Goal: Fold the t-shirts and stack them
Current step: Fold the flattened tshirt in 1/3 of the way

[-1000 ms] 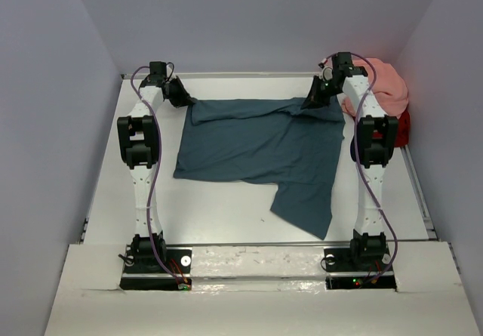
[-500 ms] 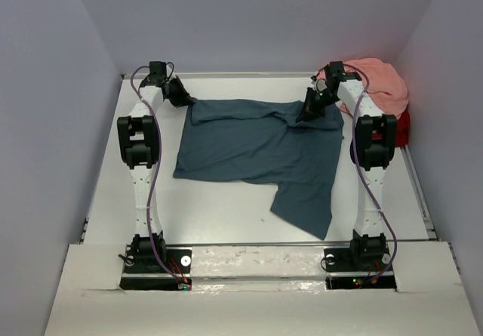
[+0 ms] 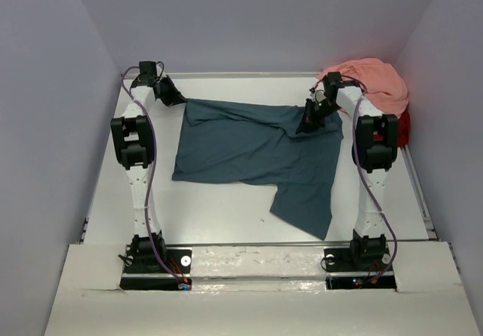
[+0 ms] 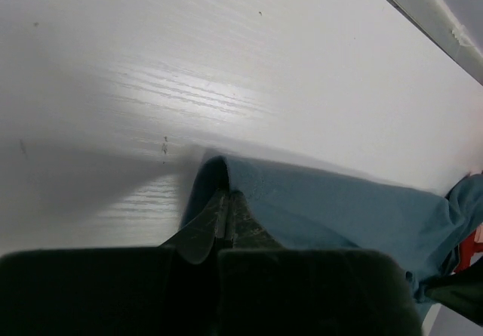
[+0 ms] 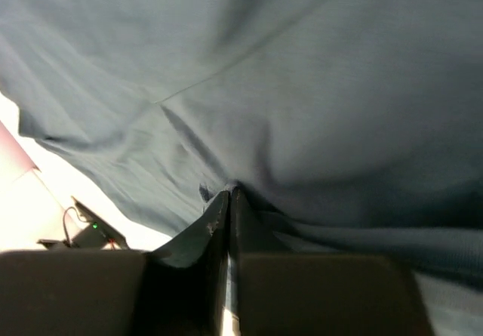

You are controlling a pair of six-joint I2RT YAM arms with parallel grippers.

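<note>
Spread on tabletop, teal t-shirt lay with one flap trailing near. At its far edge, left hand clenched on cloth (thin pinch), right hand on a fold further in; fabric could slip, or right arm snag pink t-shirt beyond.

Spread-out teal shirt; pink shirt and red shirt bunched together

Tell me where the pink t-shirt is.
Top view: the pink t-shirt lies bunched in the far right corner, touching the red t-shirt, just behind the right arm.
</note>
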